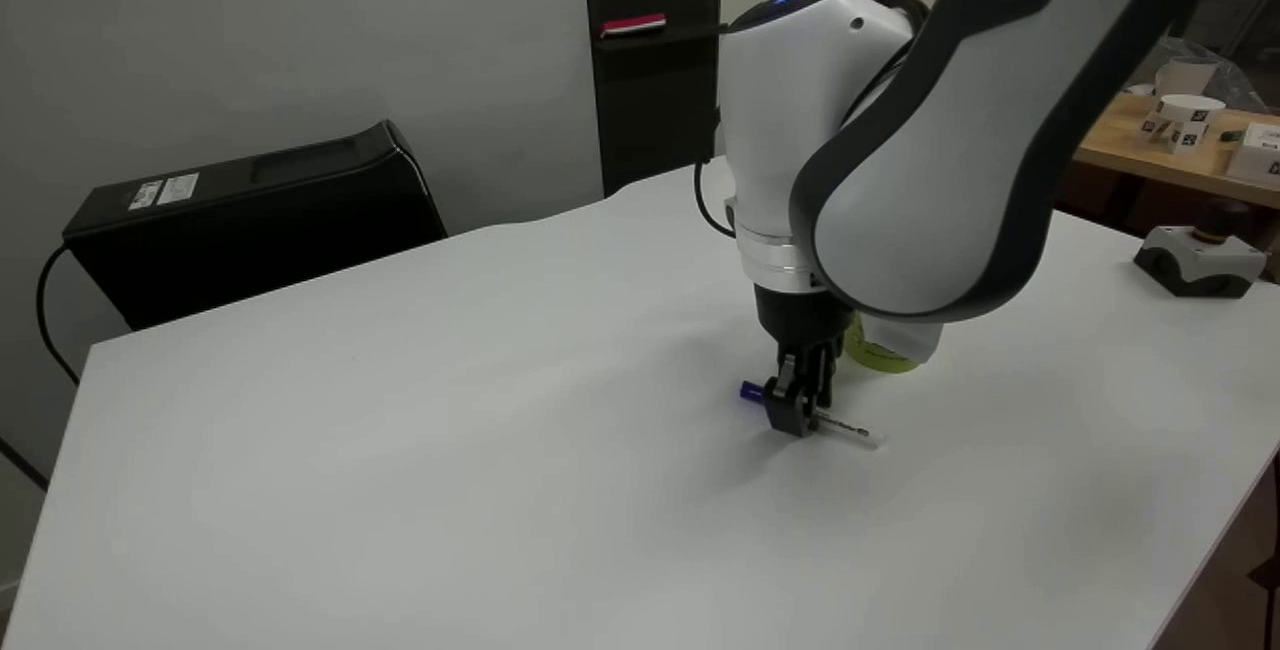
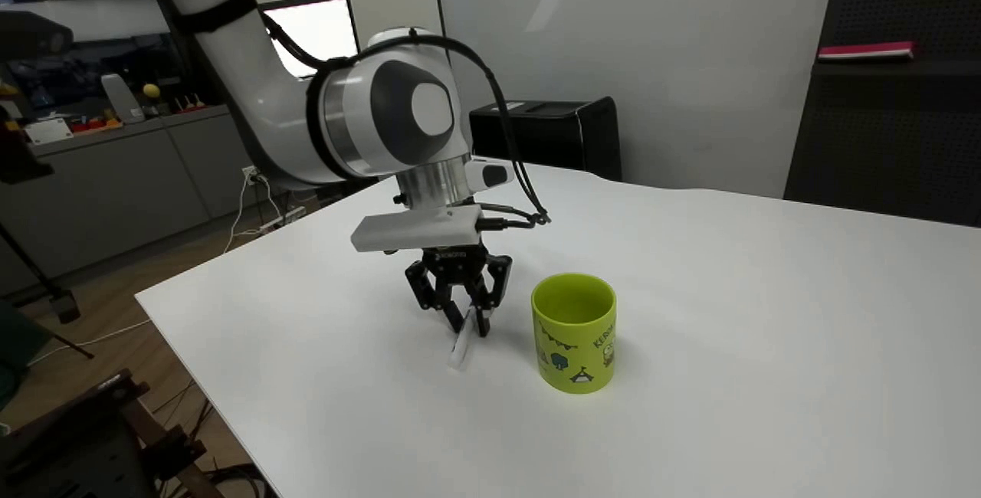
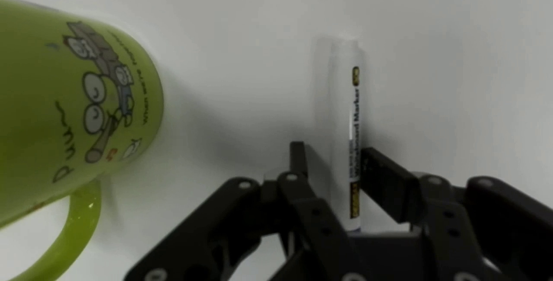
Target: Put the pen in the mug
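The pen is a white marker with a dark blue cap end. It lies on the white table, its white barrel [image 1: 850, 427] and blue end [image 1: 752, 392] sticking out on either side of my gripper [image 1: 806, 416]. In an exterior view the pen [image 2: 461, 348] lies between the fingertips of the gripper [image 2: 470, 326]. In the wrist view the fingers [image 3: 332, 153] straddle the pen [image 3: 345, 121]; the right finger is at its side, with a gap on the left. The lime-green mug [image 2: 575, 352] stands upright beside the gripper. It shows in the wrist view [image 3: 65, 99], handle visible, and is mostly hidden behind the arm [image 1: 872, 358] in an exterior view.
A black box-shaped unit [image 1: 250, 190] stands behind the table's far edge; it also shows in an exterior view [image 2: 548, 130]. A grey and black button box [image 1: 1200, 260] sits at the table's right side. Cables [image 2: 510, 122] loop beside the arm.
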You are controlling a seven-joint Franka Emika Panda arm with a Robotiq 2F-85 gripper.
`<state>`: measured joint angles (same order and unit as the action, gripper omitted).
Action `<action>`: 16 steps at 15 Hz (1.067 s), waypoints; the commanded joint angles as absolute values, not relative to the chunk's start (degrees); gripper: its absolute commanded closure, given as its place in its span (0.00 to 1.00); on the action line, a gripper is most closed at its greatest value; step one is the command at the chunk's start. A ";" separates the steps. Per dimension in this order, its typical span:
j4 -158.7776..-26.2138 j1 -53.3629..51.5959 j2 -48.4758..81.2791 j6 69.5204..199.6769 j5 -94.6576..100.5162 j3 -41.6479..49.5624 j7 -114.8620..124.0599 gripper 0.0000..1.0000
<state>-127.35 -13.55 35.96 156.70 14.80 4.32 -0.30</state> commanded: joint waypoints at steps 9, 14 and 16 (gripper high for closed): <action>-123.45 -11.38 36.86 150.25 14.06 3.49 0.43 0.95; -122.47 -11.01 34.28 146.70 14.85 4.01 0.77 0.95; -122.06 -10.50 33.05 145.29 14.75 3.81 0.47 0.95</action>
<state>-122.96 -11.26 35.38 148.49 14.40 4.16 -0.30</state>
